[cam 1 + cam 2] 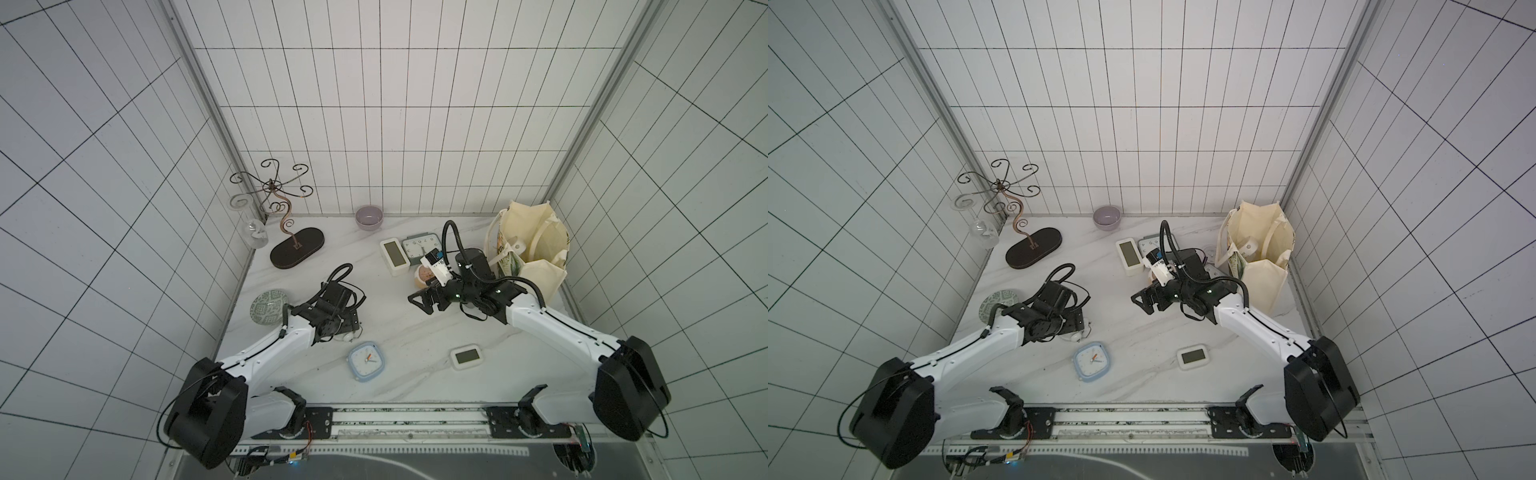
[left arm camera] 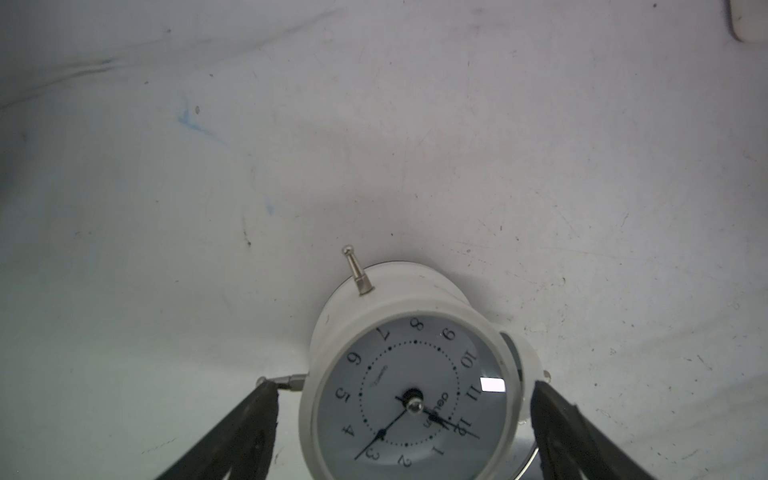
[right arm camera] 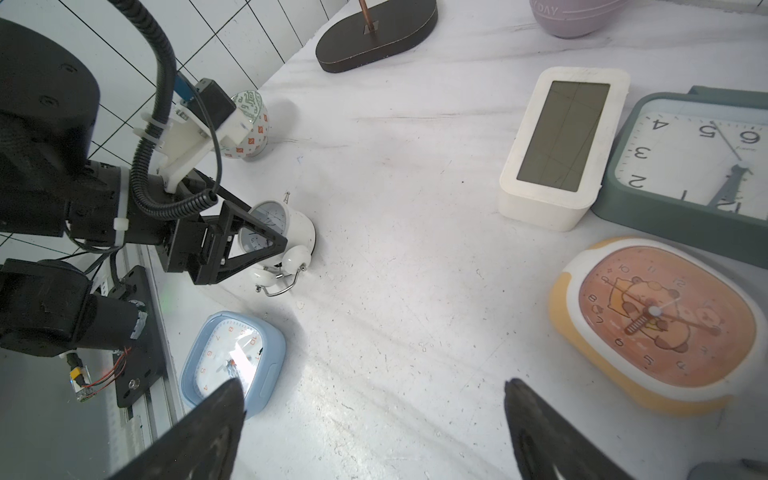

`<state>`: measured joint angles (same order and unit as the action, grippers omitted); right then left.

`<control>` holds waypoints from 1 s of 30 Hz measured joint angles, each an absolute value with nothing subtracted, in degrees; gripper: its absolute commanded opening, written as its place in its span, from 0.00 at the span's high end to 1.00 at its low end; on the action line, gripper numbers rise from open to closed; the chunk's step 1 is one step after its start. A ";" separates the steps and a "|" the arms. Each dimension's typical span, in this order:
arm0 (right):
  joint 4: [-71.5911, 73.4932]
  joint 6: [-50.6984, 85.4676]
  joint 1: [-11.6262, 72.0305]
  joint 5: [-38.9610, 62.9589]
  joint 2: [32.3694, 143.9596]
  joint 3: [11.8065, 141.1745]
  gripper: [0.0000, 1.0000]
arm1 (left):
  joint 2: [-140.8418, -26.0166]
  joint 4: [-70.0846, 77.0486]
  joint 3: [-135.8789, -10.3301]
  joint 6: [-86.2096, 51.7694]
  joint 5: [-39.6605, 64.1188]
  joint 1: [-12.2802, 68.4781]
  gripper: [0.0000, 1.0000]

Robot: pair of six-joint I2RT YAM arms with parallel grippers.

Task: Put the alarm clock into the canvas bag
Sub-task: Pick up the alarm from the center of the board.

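Observation:
A white twin-bell alarm clock [image 2: 409, 374] lies tipped on the marble table, face towards the left wrist camera. My left gripper [image 2: 404, 386] is open and straddles it; one fingertip [image 2: 266, 395] touches a metal foot and the other stands beside a bell. The right wrist view shows the same clock [image 3: 297, 230] between those black fingers. The canvas bag [image 1: 536, 257] [image 1: 1264, 270] stands open at the back right, cream with a leaf print on one side. My right gripper [image 1: 419, 301] [image 3: 374, 386] hovers open and empty over the table's middle, left of the bag.
More clocks lie about: blue square [image 1: 368, 360], small white digital [image 1: 466, 357], tall white digital [image 1: 394, 255], green square [image 1: 422, 247], orange [image 3: 652, 324]. At the back are a purple bowl [image 1: 368, 217], a scrolled metal stand [image 1: 297, 247] and a patterned dish [image 1: 270, 306].

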<state>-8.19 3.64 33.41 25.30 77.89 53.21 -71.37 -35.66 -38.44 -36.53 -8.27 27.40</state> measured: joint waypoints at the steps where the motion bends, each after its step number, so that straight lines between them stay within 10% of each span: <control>1: -8.14 3.64 33.30 25.28 77.89 53.17 0.03 | -71.83 -35.29 -38.44 -36.64 -8.23 27.62 0.07; 20: -8.08 3.84 32.88 25.08 77.80 52.36 0.03 | -77.41 -31.33 -38.35 -37.08 -9.47 28.08 0.13; 30: -8.08 4.84 32.86 24.93 77.71 52.21 0.04 | -78.50 -29.50 -38.92 -35.92 -9.08 28.18 0.36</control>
<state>-8.08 4.84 32.86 24.93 77.71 52.21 -78.50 -29.50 -38.92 -35.92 -9.08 28.18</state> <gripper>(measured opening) 0.967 0.750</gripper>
